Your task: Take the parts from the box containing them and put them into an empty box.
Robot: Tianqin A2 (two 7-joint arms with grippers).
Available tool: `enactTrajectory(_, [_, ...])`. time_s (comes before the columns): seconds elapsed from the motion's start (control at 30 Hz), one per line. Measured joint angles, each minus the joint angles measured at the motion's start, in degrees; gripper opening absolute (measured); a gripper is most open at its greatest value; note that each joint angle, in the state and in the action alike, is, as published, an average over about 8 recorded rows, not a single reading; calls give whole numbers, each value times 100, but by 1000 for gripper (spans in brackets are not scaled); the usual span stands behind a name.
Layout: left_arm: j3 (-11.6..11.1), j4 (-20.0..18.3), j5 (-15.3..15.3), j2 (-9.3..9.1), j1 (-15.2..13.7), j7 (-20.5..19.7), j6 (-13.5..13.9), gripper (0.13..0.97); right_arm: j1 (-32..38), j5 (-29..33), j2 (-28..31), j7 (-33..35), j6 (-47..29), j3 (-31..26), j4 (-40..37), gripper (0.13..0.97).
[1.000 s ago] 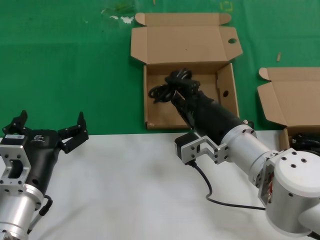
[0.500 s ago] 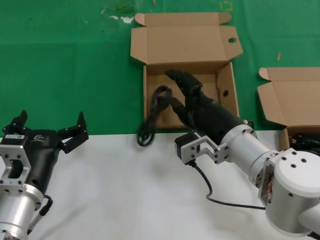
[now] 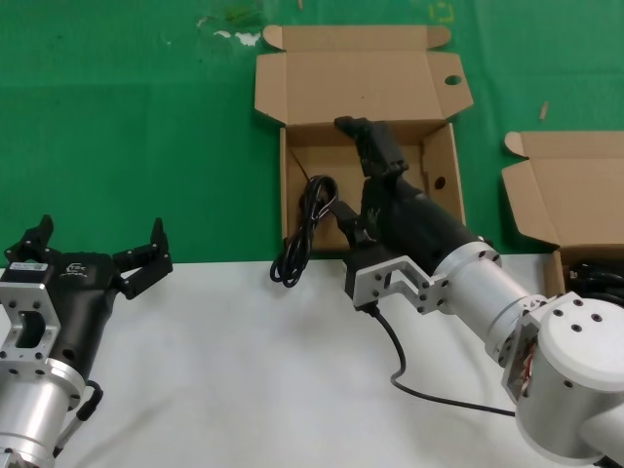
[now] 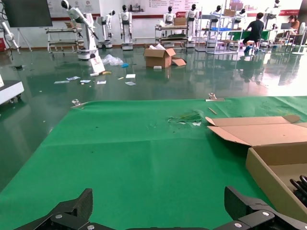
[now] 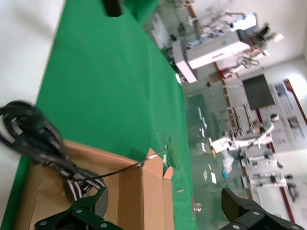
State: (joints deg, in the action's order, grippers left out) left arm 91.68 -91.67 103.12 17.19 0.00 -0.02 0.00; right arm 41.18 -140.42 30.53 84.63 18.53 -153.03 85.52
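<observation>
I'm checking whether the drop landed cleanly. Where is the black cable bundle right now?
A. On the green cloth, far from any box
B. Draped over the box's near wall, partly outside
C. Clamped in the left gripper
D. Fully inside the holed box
B: the cable hangs over the near wall of the holed box, its loop end outside it.

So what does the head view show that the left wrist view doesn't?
Only the head view shows the right gripper open over the holed box, the black cable bundle draped over that box's near-left wall onto the white table, and the second box at far right. Only the left wrist view shows the workshop floor behind with other robots. Both show the open left gripper, the green mat and the holed box.
</observation>
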Motion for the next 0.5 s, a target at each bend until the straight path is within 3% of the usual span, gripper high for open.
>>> enactTrajectory(0.13, [0,0,0,0,0,0,0,966,-213,193,-69,-433,-95,318,32,786])
enactTrajectory(0.5, [0,0,1,0,0,0,0,966,-855,774,-277,-1757,-385,1274,128,914])
